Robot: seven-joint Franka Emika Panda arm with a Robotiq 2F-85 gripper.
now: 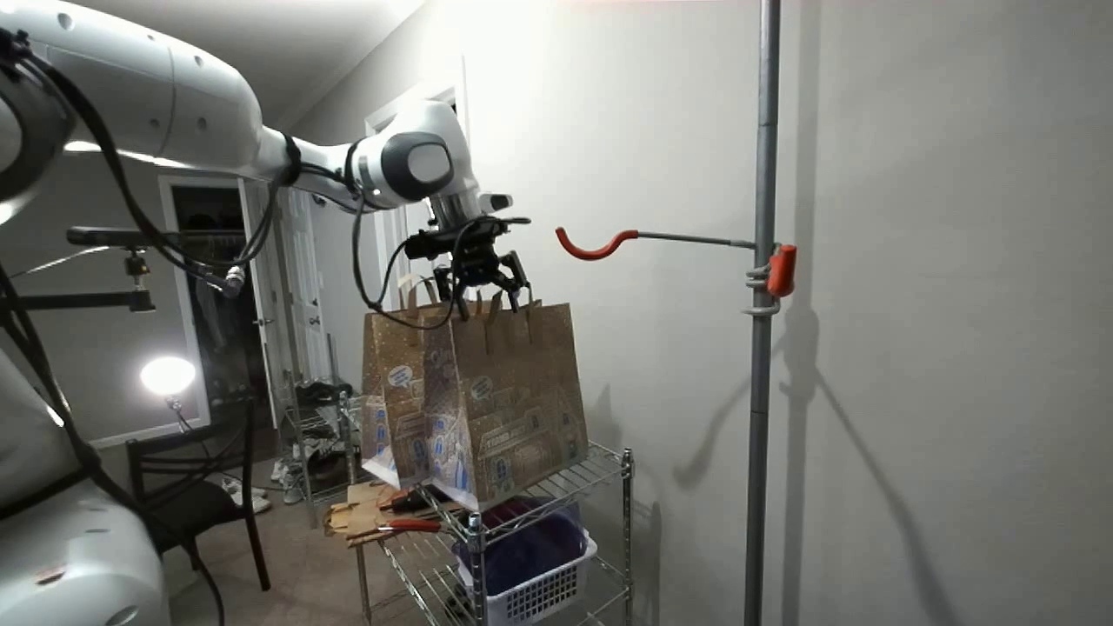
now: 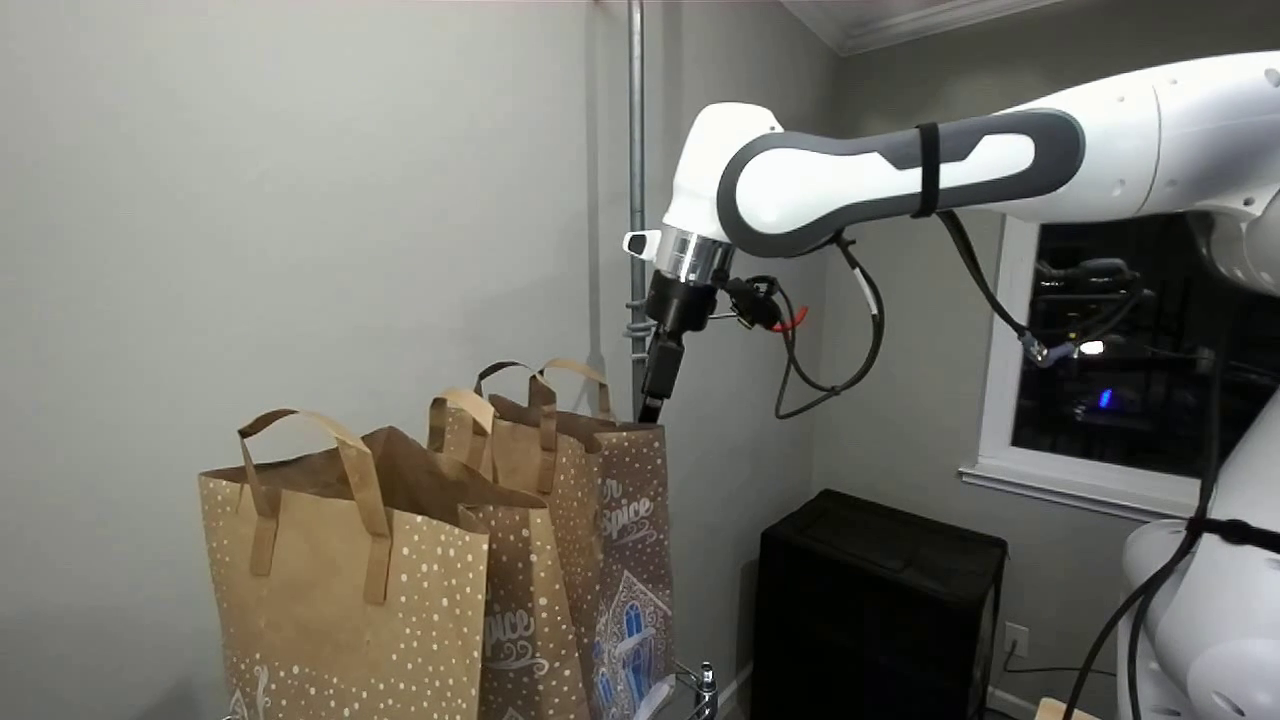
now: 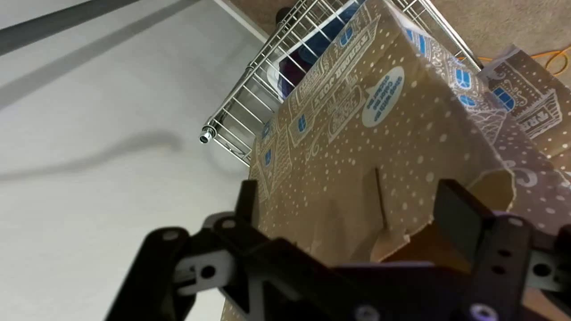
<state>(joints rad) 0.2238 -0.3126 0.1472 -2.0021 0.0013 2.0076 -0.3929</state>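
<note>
In an exterior view, a black gripper [image 1: 489, 309], jaws spread wide, hangs at the open top of a brown paper bag [image 1: 522, 409]; whether they touch the paper cannot be told. The bag stands upright on a wire rack [image 1: 604, 474], its sides flecked white and printed with pale houses and blue windows. A second bag [image 1: 394, 391] stands partly hidden by it at nine o'clock, and a red hook [image 1: 595, 254] juts at the gripper's two o'clock.

In an exterior view, the second bag shows a looped handle [image 2: 367, 505] at eight o'clock from the gripper.

In the wrist view, the brown paper bag's ragged rim shows between the parted fingers [image 3: 461, 214], a white speech bubble [image 3: 382, 96] between twelve and one o'clock.
</note>
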